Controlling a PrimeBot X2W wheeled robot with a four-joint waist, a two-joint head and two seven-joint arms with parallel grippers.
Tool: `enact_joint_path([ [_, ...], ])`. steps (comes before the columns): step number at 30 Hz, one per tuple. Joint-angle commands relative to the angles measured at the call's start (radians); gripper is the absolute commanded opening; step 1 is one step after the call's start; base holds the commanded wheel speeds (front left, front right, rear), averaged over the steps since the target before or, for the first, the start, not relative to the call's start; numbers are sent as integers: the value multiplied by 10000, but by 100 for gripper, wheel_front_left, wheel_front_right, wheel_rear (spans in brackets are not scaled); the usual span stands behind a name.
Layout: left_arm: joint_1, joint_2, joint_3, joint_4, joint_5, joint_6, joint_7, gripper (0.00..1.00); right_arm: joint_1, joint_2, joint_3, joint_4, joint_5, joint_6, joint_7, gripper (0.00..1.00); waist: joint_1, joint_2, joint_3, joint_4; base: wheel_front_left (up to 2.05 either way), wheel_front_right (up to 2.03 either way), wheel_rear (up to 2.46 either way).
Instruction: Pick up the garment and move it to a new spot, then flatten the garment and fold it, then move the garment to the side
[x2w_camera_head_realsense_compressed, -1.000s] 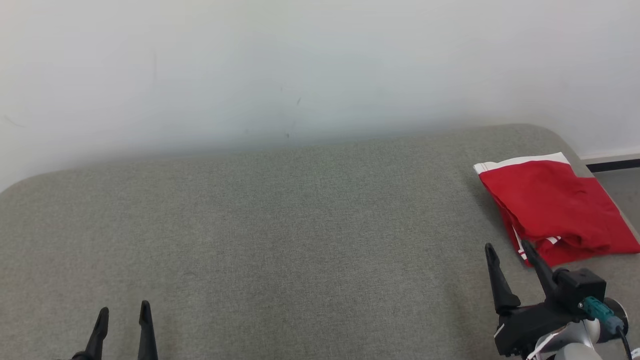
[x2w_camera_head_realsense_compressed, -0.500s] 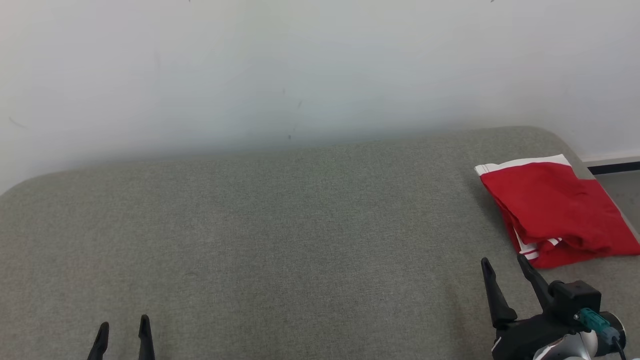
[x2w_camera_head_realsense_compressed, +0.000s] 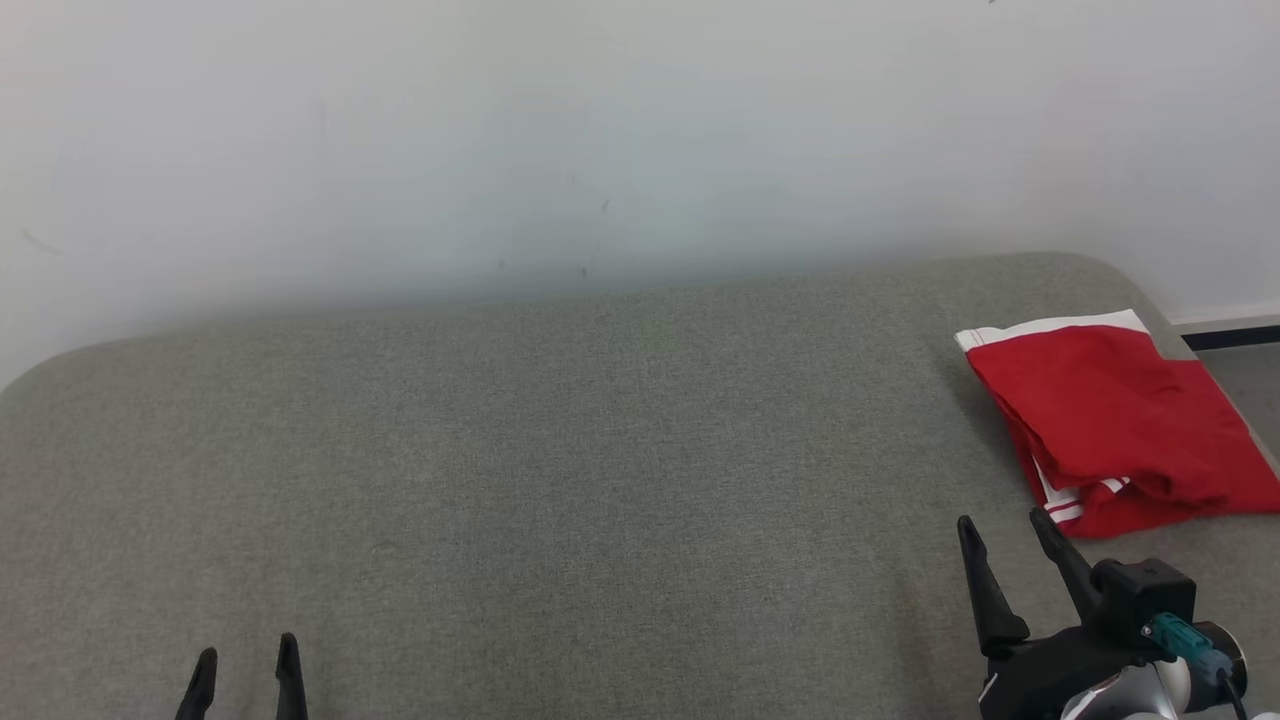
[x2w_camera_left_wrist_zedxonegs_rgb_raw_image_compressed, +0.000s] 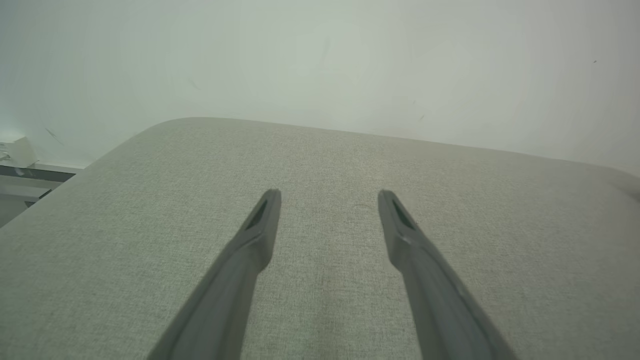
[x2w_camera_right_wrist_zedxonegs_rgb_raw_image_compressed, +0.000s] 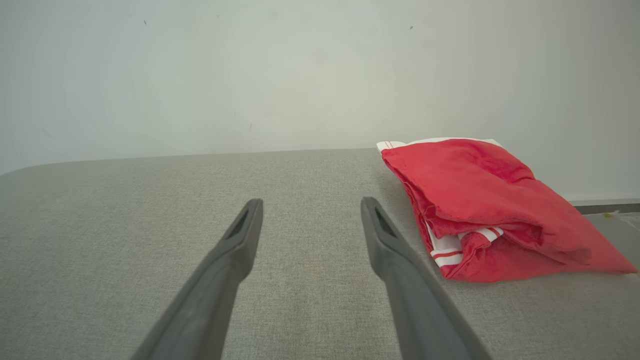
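Observation:
The garment (x2w_camera_head_realsense_compressed: 1110, 420) is red with white trim and lies folded at the far right of the grey padded surface (x2w_camera_head_realsense_compressed: 560, 470). In the right wrist view the garment (x2w_camera_right_wrist_zedxonegs_rgb_raw_image_compressed: 485, 210) sits just right of my fingers, apart from them. My right gripper (x2w_camera_head_realsense_compressed: 1000, 520) stands open a little in front of the garment's near left corner, holding nothing. At the lower left my left gripper (x2w_camera_head_realsense_compressed: 246, 655) is open over bare cushion, and its wrist view shows the same gripper (x2w_camera_left_wrist_zedxonegs_rgb_raw_image_compressed: 329, 192) with nothing between its fingers.
A plain white wall (x2w_camera_head_realsense_compressed: 600, 130) rises right behind the padded surface. The surface's right edge runs beside the garment, with a dark baseboard (x2w_camera_head_realsense_compressed: 1230, 333) and floor beyond. A pale ledge (x2w_camera_left_wrist_zedxonegs_rgb_raw_image_compressed: 20, 165) lies past the surface's left edge.
Both grippers have drawn back toward the bottom of the head view. The right one has come away from the garment's near corner, and the garment lies where it was.

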Motion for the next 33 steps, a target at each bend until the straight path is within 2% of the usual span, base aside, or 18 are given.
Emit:
enact_joint_path([
  [1, -77, 40, 25, 24, 122, -18, 0, 100, 3, 82, 17, -10, -50, -4, -21, 100, 0, 0, 9, 11, 0, 0, 0],
  [12, -51, 9, 90, 140, -3, -45, 0, 100, -7, 149, -7, 69, -94, -4, -60, 100, 0, 0, 29, 48, 0, 0, 0],
  [13, -11, -13, 67, 157, -16, -8, 5, 0, -4, 127, -3, 76, -38, 0, -19, 0, 0, 0, 31, 49, 0, 0, 0],
  [18, 125, -143, 73, 585, -153, -5, 105, 0, 347, 236, -16, 457, 104, 0, 66, 0, 1, 0, 36, 54, 0, 0, 0],
  [33, -224, -117, -52, 402, -3036, -38, 846, 0, 319, 467, -426, 101, 2829, 0, 566, 0, 1, 0, 115, 126, 0, 0, 0],
])
